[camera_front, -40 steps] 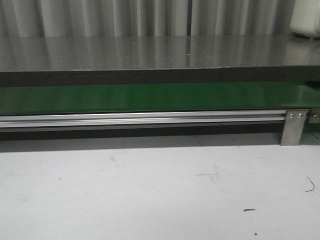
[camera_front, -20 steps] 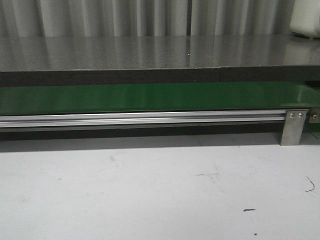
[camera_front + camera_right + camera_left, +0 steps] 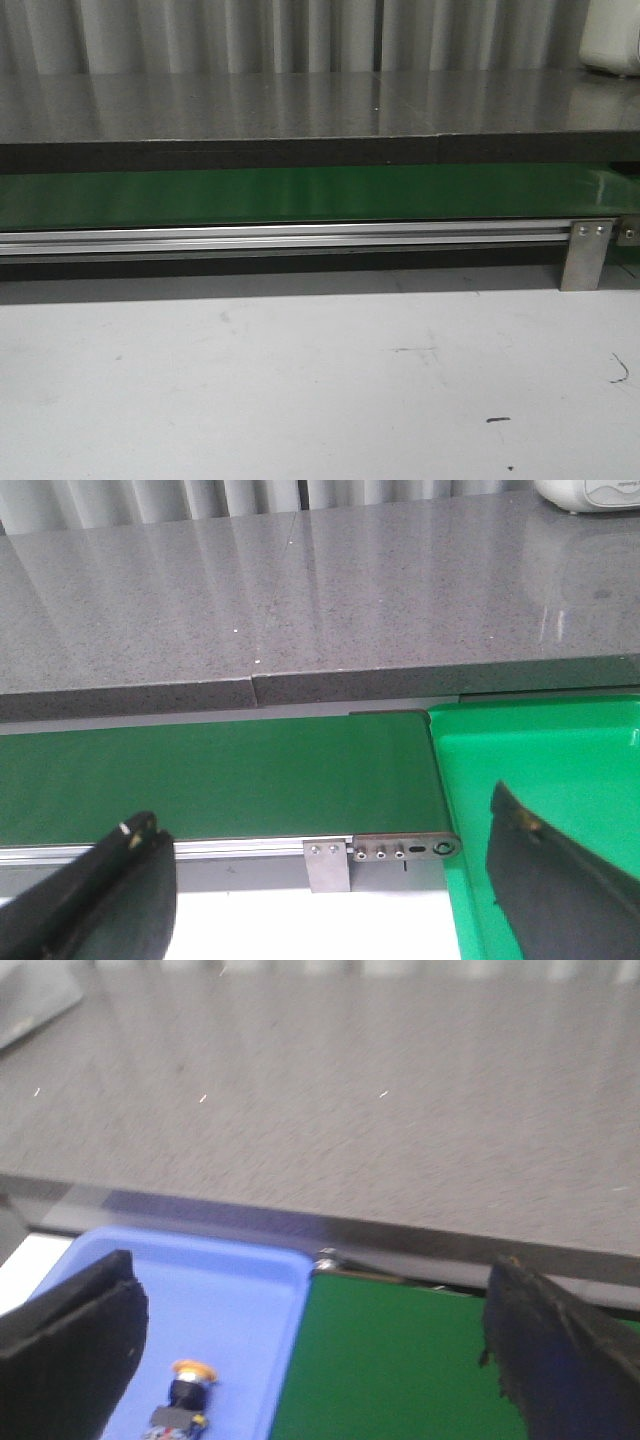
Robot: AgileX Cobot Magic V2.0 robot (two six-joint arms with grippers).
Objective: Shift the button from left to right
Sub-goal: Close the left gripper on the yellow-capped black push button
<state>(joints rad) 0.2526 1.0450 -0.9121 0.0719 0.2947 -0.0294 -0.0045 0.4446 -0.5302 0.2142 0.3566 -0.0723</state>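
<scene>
The button (image 3: pixel 183 1400), a small black block with a yellow-orange disc head, lies on its side in a blue tray (image 3: pixel 240 1290) in the left wrist view. My left gripper (image 3: pixel 315 1360) is open above the tray's edge and the green belt (image 3: pixel 400 1360); its black fingers (image 3: pixel 70 1350) stand wide apart with the button close to one of them and nothing between them. My right gripper (image 3: pixel 330 890) is open too, over the belt's end (image 3: pixel 220 780) and a green tray (image 3: pixel 540 760). Neither gripper nor the button shows in the front view.
A grey stone-like counter (image 3: pixel 300 100) runs behind the green conveyor belt (image 3: pixel 300 195) with its aluminium rail (image 3: pixel 280 238) and bracket (image 3: pixel 587 255). A white table surface (image 3: pixel 300 380) lies in front. A white appliance (image 3: pixel 612 35) stands at the back right.
</scene>
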